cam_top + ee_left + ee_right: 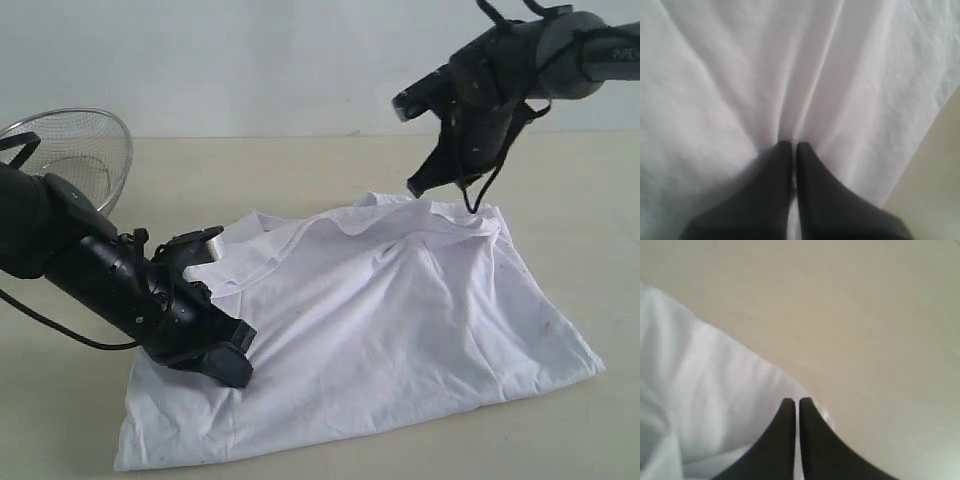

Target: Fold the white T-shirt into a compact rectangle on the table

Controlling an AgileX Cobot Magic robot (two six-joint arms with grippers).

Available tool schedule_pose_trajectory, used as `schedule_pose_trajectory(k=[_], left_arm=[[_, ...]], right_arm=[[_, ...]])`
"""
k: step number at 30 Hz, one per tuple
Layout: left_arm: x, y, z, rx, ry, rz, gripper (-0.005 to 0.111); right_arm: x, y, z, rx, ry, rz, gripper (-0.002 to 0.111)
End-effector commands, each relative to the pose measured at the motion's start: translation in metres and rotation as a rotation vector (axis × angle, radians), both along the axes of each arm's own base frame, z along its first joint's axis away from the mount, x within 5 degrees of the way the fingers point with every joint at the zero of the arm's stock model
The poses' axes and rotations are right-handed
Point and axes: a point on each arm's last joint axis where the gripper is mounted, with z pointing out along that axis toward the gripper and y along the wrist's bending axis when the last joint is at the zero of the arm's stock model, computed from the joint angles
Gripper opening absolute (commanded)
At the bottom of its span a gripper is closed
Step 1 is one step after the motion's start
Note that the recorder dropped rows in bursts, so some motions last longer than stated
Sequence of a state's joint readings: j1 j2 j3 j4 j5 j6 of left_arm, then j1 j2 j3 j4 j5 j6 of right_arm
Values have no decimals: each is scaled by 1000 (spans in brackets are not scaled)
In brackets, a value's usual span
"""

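Left gripper (794, 146) alone pinches the one white T-shirt (400, 320) near one basket (85, 150).

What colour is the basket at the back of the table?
Silvery metal wire mesh. The basket shows only in the exterior view.

The white T-shirt (400, 320) is shown plain, the table (300, 170) pale beige, the left gripper (794, 145) and right gripper (797, 400) black, and the basket (85, 150) beyond the T-shirt silvery wire mesh.
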State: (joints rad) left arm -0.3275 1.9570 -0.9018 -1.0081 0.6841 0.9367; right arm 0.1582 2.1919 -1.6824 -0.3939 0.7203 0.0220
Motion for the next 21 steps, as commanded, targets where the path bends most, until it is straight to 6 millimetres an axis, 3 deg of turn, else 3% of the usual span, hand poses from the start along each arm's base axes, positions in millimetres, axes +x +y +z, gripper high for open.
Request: schedule_pose_trajectory(k=[1,5,9,12,15,21], left_arm=[[-4,1,-3,25,3,-25,5],[-4,1,-3,25,3,-25,5],[-4,1,-3,28,1,-30,5],[-4,1,-3,28,-1,-31,5],[-4,2,-1,32,-9,-39,5],[-4,2,2,27,-15,-41,5]], right_arm=[[-4,-34,24,12,-12,-124,0],[-22,-44,52,-86,86,-41,0],[-44,-48,53,-178,343,59,0],[-45,-41,59,-52,269,114,0],[-59,-40,62,110,248,184,0],[-98,-65,68,141,93,383,0]])
